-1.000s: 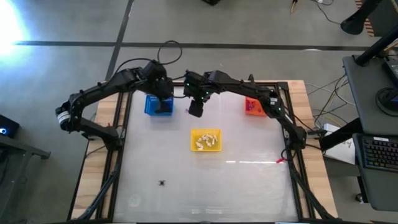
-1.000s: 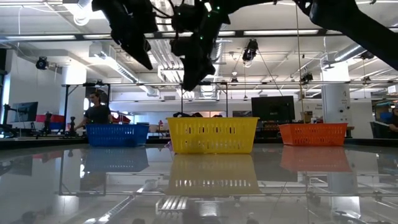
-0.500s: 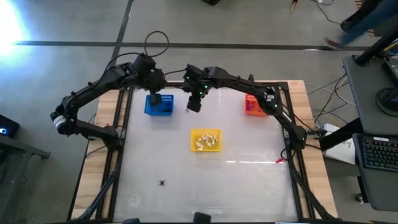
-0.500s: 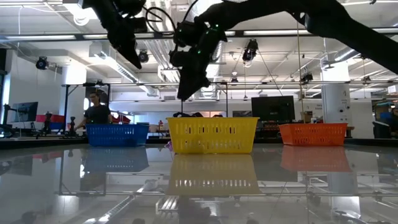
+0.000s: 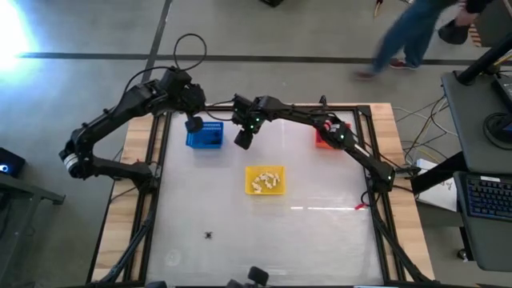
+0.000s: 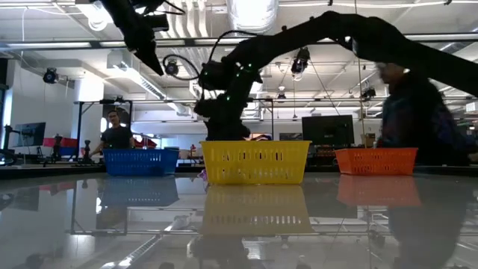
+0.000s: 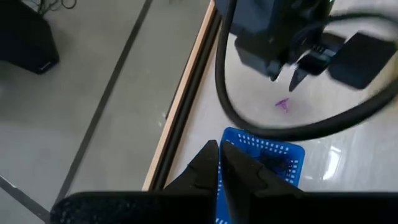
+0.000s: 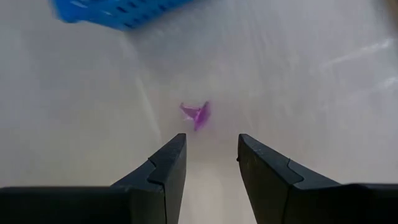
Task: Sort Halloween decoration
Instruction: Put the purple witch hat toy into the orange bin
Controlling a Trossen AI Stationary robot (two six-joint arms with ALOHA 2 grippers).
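Several cream trinkets (image 5: 264, 182) in yellow basket (image 5: 250, 189)

Left end effector (image 5: 193, 124), fingers pressed together, pulled back off small square blue mesh basket (image 5: 205, 134) toward table's rear-left edge. Right end effector (image 5: 242, 138), fingers apart, slid left and lower, over tiny purple trinket (image 8: 196, 114). Person (image 5: 412, 34) now walking past behind table.

Large open robotics lab or workshop. Exposed ducts (image 6: 149, 78) and strip lights (image 6: 52, 46) are running across a high ceiling; more rigs and monitors (image 6: 332, 130) are standing behind the table (image 5: 320, 232). People are working and walking on the concrete floor (image 5: 80, 32); a desk with a keyboard (image 5: 486, 196) is sitting alongside.
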